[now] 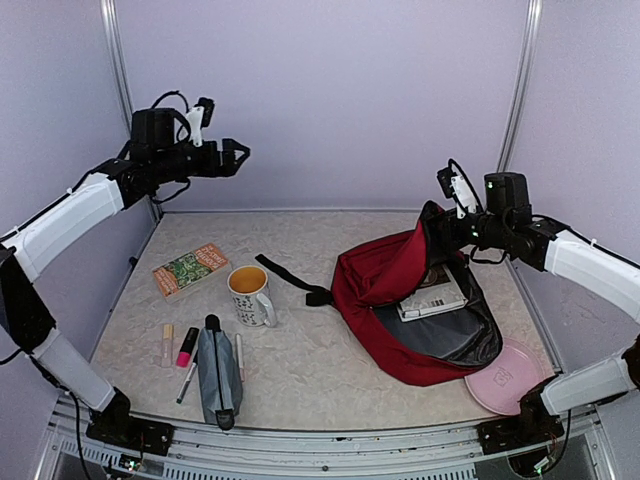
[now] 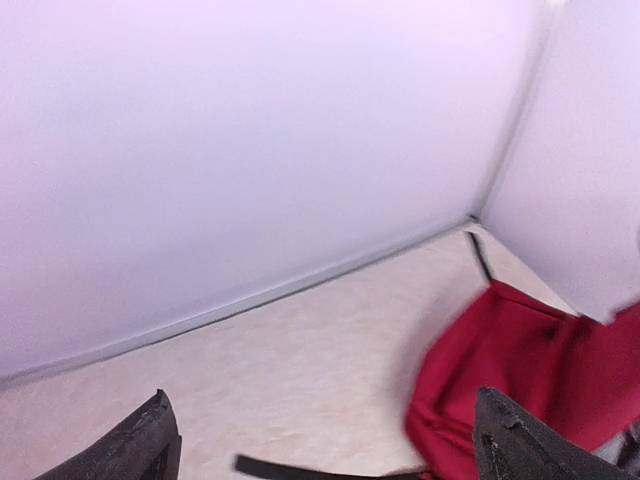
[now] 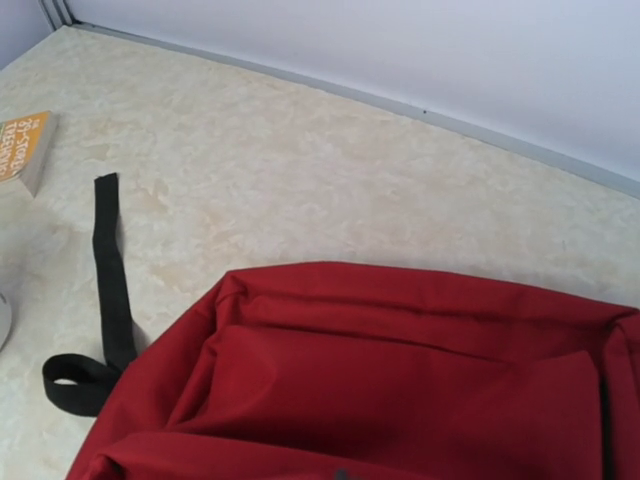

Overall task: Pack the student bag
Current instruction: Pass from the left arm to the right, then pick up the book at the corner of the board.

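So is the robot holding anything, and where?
The right end effector pinches the student bag by its raised top edge; the left end effector holds nothing.

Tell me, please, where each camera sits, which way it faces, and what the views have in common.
Top external: high behind the arms, looking down over the table; both arms show, left gripper raised and open, right gripper holding up the bag's edge.
Left wrist: on the raised left arm, facing the back wall; two dark fingertips show, wide apart.
Right wrist: just above the bag, facing over it to the back wall; no fingers show.
Shared: all three views show the bag and strap.
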Motion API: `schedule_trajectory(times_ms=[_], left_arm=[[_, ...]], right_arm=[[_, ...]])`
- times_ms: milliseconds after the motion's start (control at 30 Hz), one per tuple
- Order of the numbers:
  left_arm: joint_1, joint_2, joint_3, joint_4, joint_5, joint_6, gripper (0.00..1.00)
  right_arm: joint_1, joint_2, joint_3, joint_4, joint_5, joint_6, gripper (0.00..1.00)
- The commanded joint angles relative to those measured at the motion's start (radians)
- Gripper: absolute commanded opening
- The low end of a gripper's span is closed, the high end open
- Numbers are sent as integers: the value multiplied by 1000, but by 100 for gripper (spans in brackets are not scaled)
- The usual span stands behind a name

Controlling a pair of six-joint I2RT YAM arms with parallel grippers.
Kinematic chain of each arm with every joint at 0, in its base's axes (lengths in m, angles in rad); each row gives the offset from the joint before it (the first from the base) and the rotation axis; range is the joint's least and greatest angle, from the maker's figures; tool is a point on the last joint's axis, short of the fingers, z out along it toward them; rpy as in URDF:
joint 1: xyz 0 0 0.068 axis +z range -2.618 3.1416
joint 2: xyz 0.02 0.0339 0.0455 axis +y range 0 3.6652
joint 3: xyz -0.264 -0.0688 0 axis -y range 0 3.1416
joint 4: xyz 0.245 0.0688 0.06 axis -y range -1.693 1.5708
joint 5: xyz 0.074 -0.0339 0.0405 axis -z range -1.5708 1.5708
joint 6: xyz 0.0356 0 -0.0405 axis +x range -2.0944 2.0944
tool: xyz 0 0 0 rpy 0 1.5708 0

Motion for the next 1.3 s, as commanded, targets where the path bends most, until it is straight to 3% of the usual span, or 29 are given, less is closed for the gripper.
schedule_trajectory(times_ms=[0,67,133,333,433,533,667,833,1000,1267], left_arm=[[227,56,-181,28,-158,-220,99],[322,97,-230,32,-197,-285,99],[350,133,-266,48,-238,-271,99],[271,264,-227,-64,-345,-39,94],[198,303,-196,-135,-368,80,73],[128,350,-174,-183,-530,222,59],[97,478,-91,-318,-702,318,63],[116,549,-49,-381,-771,341,79],[149,617,-6,-475,-785,332,83],[149,626,28,-603,-519,340,86]], right_arm=[[-10,0,-1,28,-12,23,0],[-8,-15,-8,32,-26,27,0],[-10,-31,-20,36,-31,28,0],[-9,-54,-35,35,-62,38,0],[-8,-54,-34,36,-84,43,0],[-10,-53,-23,33,-96,45,0],[-9,-58,-22,34,-102,47,0],[-9,-61,-23,17,-101,45,0],[-10,-74,-32,13,-95,45,0],[-9,-74,-34,11,-100,46,0]])
